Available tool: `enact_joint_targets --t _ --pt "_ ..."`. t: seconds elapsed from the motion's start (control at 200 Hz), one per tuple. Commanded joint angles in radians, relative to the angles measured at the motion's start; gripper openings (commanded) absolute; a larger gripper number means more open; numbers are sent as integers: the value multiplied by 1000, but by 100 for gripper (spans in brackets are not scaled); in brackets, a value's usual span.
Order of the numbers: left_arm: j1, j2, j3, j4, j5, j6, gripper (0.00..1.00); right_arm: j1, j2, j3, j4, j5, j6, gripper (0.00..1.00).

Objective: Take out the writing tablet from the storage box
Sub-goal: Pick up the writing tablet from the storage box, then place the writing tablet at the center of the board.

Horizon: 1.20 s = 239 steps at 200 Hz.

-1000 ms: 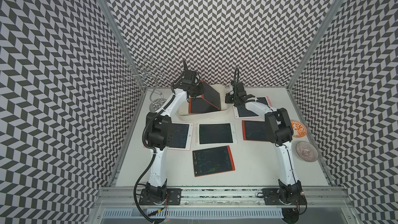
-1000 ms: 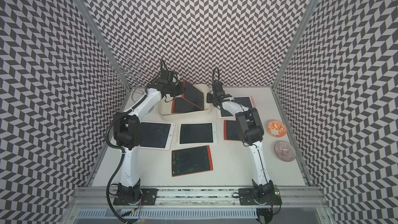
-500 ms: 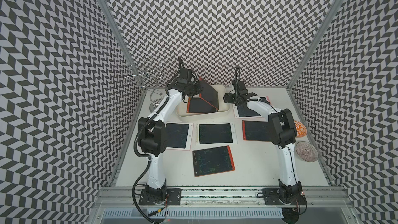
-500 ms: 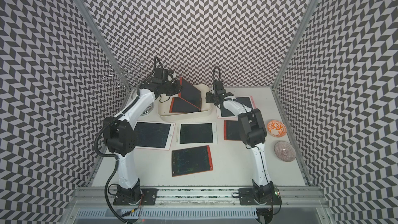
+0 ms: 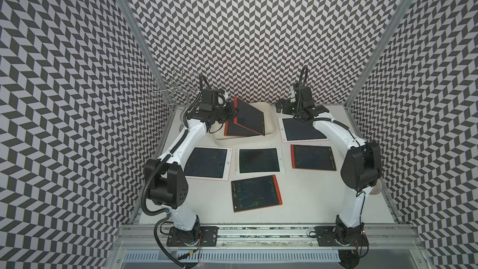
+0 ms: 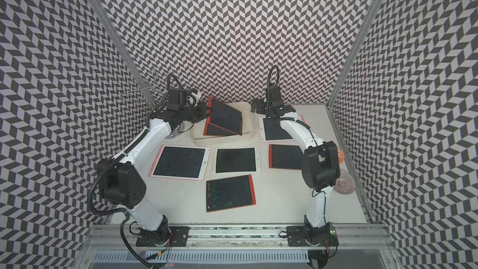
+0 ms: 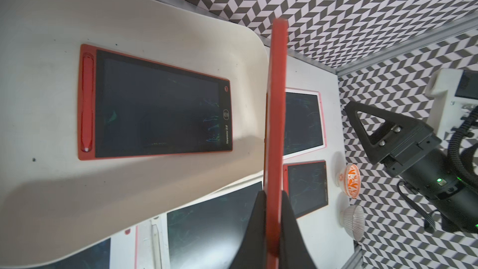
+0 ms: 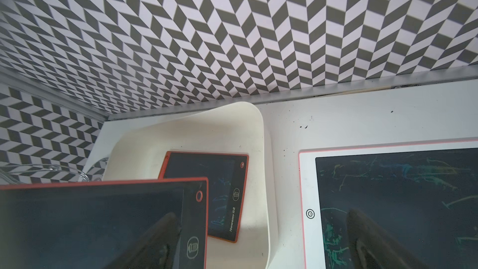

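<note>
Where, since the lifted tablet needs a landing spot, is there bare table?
Widest: bare table right of the front red tablet, up to the right arm. A narrower patch lies left of it, before the left arm. Crowded: the middle row of three tablets, and the white tablet beside the storage box.

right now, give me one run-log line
left tool: shut on red writing tablet, tilted over storage box | right tool: open, empty | second red tablet: flat in box

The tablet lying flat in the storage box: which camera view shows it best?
The left wrist view: the flat tablet shows whole, frame, screen and stylus. In both top views the lifted tablet covers most of it; the right wrist view shows only one end.
</note>
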Motion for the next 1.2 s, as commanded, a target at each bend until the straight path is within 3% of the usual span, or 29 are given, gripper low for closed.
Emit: enact_joint_targets --t 0.0,0.17,0.351,0.546,1.002,1.192 --pt "-2 -98 -96 151 94 -98 0 -9 -74 -45 45 -64 15 100" --pt "-27 -228 -332 354 157 -270 0 -14 -160 -129 59 -134 22 100" --pt "-135 -323 -521 487 99 -401 0 -20 -251 -244 106 -222 47 100" --pt "-252 -363 -738 762 51 -647 0 -23 -328 -326 141 -263 62 99" --pt "-563 -287 -883 1032 -254 -841 0 -44 -422 -448 142 -297 37 100" --pt "-668 -216 -891 1139 -330 -840 0 -53 -467 -511 152 -285 33 99"
